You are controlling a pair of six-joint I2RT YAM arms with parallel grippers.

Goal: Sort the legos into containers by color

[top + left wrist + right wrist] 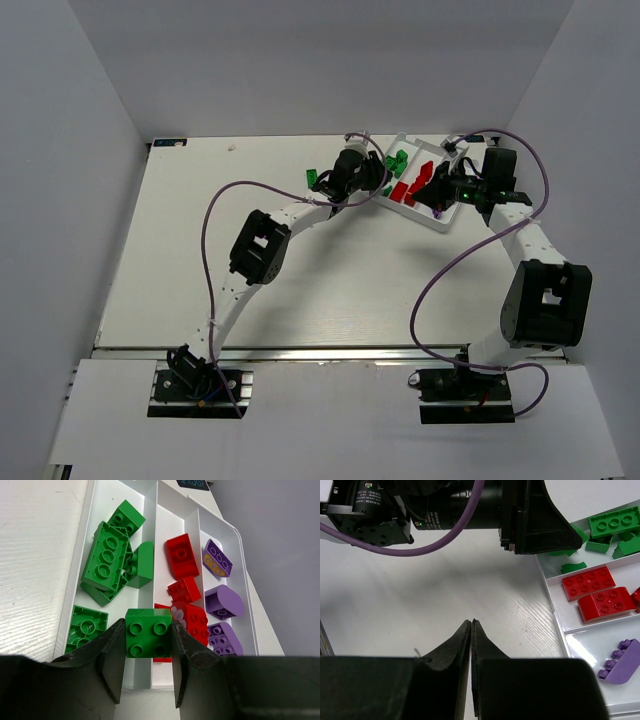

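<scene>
My left gripper (pixel 148 630) is shut on a green four-stud lego (pixel 148 640), held over the near end of the white tray (pixel 75 580), above the green compartment. Green legos (pixel 107 555) fill the left compartment, red legos (pixel 181 555) the middle one and purple legos (pixel 224 601) the right one. My right gripper (pixel 471 621) is shut on nothing, its tips over the tray (pixel 555 615). From above, both grippers (pixel 385 178) (pixel 425 190) meet at the tray (pixel 440 222).
The left arm's wrist and purple cable (pixel 470 505) hang close in front of my right gripper. A small green item (pixel 311 178) shows beside the left wrist; what it is I cannot tell. White walls enclose the table (pixel 250 260).
</scene>
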